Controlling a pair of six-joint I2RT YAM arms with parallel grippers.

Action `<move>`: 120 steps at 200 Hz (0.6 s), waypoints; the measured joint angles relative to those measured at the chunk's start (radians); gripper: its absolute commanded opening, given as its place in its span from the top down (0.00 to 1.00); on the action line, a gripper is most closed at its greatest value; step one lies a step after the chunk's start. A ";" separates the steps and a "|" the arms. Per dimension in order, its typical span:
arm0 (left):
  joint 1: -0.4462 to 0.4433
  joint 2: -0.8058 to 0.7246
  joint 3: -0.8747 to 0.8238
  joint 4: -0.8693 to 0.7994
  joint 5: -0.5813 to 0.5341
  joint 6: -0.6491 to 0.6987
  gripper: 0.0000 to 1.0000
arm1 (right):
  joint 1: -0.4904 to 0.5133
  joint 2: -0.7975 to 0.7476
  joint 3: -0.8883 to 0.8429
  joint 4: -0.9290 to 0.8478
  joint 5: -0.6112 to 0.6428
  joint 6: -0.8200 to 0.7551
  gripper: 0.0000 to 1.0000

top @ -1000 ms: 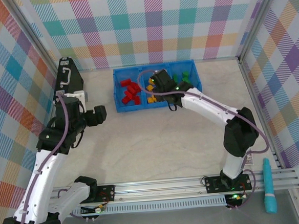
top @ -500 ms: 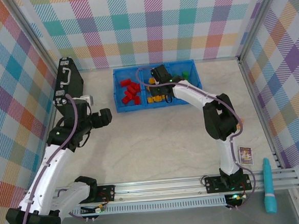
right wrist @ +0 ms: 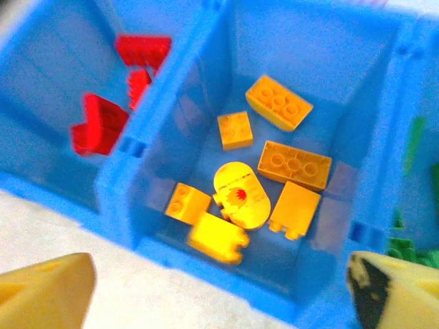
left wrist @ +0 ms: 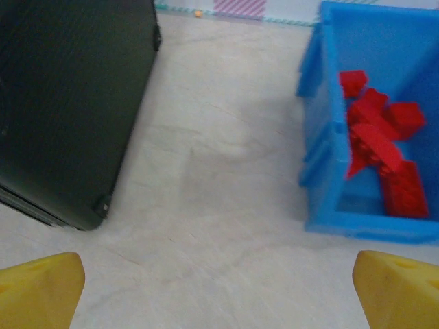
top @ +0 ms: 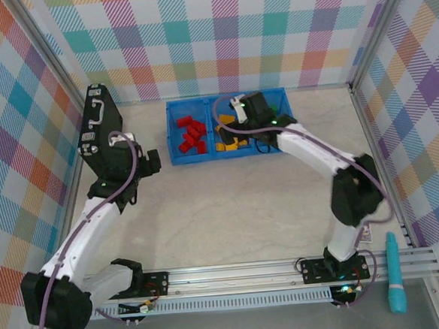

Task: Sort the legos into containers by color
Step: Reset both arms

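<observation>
The right gripper (right wrist: 219,295) has opened above the yellow legos (right wrist: 293,164).

top external: high behind both arm bases, facing down, far, takes in the whole table | left wrist: low, near, facing forward between its fingertips (left wrist: 41,288); black case (left wrist: 68,103) ahead-left, blue bin (left wrist: 322,171) ahead-right | right wrist: close above the bin's middle compartment, facing steeply down | shared: the compartment of red legos (left wrist: 377,151) appears in all three views

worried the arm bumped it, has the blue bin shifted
No. The blue bin sits at the same gap from the black case as before.
</observation>
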 measured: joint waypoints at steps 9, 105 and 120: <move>0.002 0.010 -0.038 0.062 -0.031 0.016 0.00 | -0.002 -0.094 -0.056 0.009 -0.004 -0.011 0.01; 0.020 0.043 -0.597 0.893 -0.108 0.176 0.00 | -0.032 -0.763 -0.594 -0.044 0.264 0.035 0.01; 0.024 0.128 -0.618 1.007 -0.106 0.186 0.00 | -0.049 -0.801 -0.668 -0.028 0.312 0.043 0.01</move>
